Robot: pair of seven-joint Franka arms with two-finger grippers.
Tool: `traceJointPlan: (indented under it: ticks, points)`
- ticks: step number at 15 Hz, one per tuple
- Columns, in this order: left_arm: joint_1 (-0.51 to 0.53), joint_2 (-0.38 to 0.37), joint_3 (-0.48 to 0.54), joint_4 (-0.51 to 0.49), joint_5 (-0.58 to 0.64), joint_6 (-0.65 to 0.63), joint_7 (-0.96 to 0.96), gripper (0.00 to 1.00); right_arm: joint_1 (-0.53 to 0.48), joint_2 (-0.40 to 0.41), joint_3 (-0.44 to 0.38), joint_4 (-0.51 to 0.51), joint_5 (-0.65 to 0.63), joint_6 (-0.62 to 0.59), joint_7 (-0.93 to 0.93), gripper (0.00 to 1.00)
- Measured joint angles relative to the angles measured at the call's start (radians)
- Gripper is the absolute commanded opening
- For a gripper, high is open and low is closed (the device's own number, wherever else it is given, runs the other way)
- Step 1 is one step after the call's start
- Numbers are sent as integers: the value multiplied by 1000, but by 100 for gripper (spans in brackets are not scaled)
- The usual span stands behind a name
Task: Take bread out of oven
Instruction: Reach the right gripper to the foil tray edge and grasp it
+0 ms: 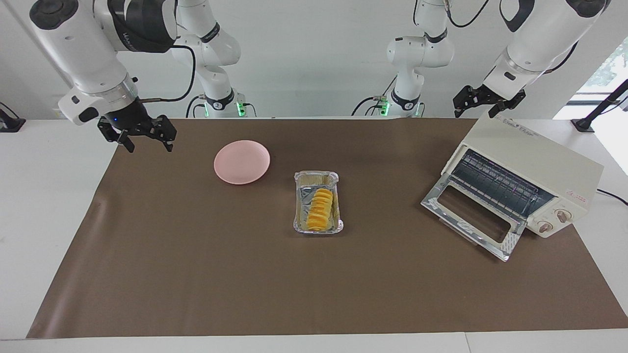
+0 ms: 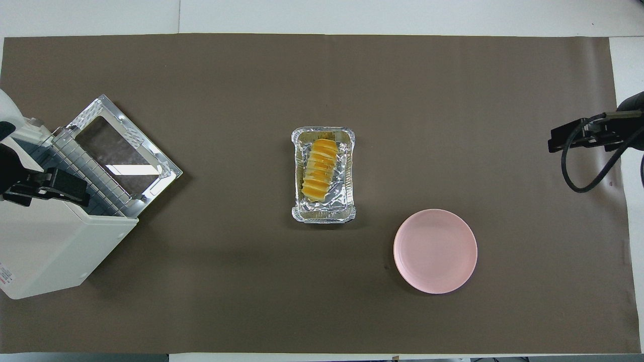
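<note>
Golden-yellow ridged bread, crinkled silver tray, pink plate.

White arms, dark joint bands, black pincers, black cables
</note>
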State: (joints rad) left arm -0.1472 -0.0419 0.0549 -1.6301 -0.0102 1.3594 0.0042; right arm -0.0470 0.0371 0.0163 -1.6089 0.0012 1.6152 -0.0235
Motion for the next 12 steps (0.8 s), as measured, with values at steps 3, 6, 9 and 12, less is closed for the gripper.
traceJointPlan:
  ticks: [3, 6, 9, 12]
  points:
    - [3, 22, 0, 3, 0, 0, 0, 100, 0, 0, 0, 0, 0, 0, 0, 100]
    - [5, 23, -1, 3, 0, 0, 1, 100, 20, -2, 5, -14, 8, 36, 0, 100]
    - [8, 23, -1, 4, 0, 0, 1, 100, 112, -5, 12, -52, 13, 63, 0, 100]
    - [10, 13, 6, 13, 0, 0, 1, 100, 223, -3, 16, -114, 13, 103, 33, 100]
